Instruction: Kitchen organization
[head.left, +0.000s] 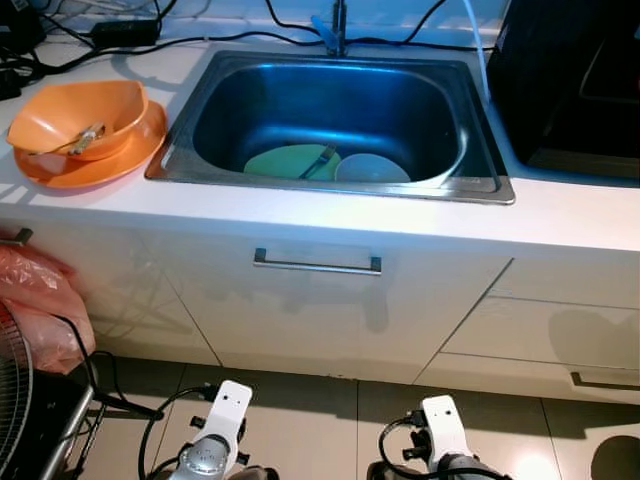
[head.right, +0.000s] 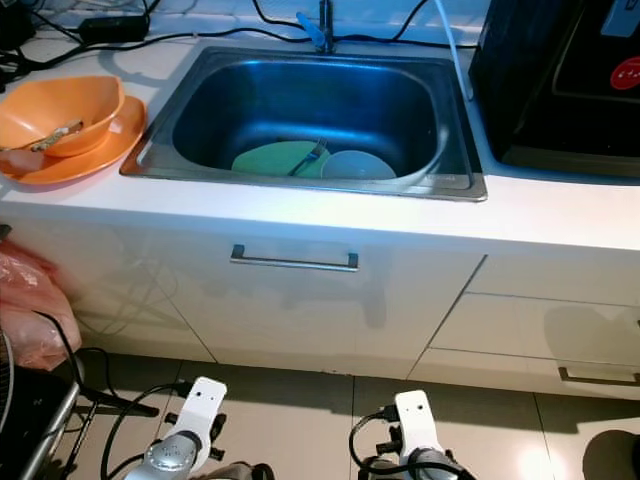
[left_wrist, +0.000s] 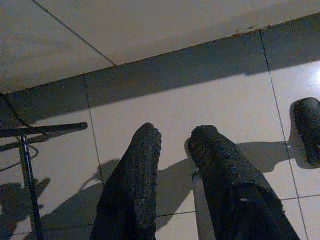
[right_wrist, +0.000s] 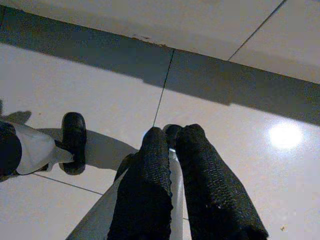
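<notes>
A steel sink (head.left: 200, 110) is set into the white counter in front of me. In it lie a green plate (head.left: 280, 160), a fork (head.left: 320, 162) across it, and a pale round dish (head.left: 372, 170). On the counter to the left, an orange bowl (head.left: 75, 112) holding a utensil sits on an orange plate (head.left: 115, 160). Both arms hang low before the cabinet, over the floor tiles. My left gripper (left_wrist: 175, 132) is open with nothing between its fingers. The right gripper (right_wrist: 172, 131) is shut and empty.
A faucet (head.left: 338, 30) and cables run behind the sink. A black appliance (head.left: 570, 80) stands on the counter at the right. Below is a drawer handle (head.left: 316, 265). A pink bag (head.left: 40, 310), a fan (head.left: 12, 400) and a black stand crowd the floor at the left.
</notes>
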